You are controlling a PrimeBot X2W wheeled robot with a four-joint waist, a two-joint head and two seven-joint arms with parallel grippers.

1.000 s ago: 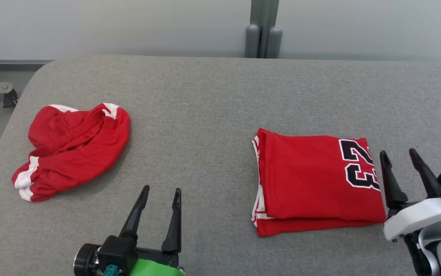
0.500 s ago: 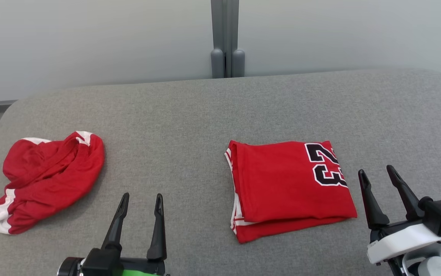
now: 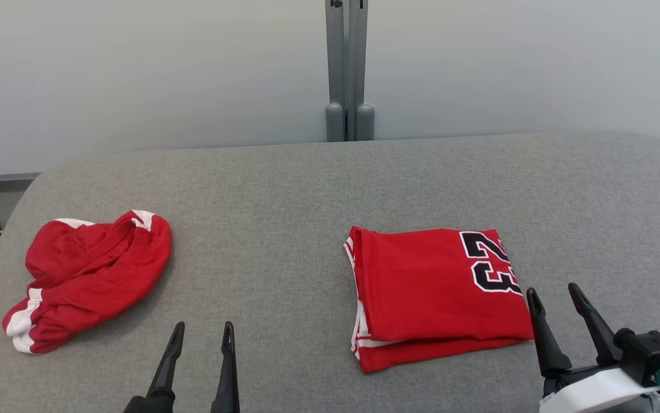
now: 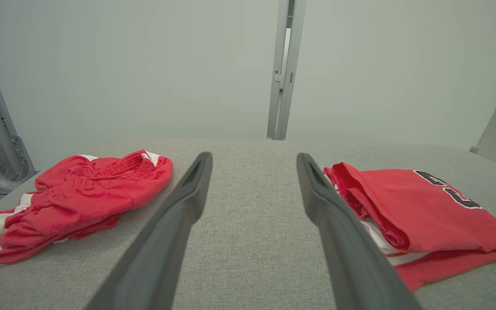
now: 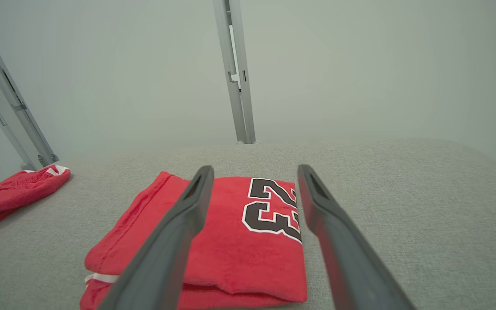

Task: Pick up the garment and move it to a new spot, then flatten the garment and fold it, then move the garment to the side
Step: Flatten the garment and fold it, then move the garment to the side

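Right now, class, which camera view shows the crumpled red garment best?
The head view: the crumpled red garment lies whole and unobstructed, seen from above. The left wrist view shows it low and side-on; the right wrist view catches part of it, cut off at the picture's left edge.

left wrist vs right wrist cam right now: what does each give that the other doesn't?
Left wrist: the whole crumpled garment, red with white trim, beyond the open left gripper. Right wrist: the 23 readable on the folded jersey, past the open right gripper. Shared: folded jersey, grey table, wall post, part of the crumpled garment.
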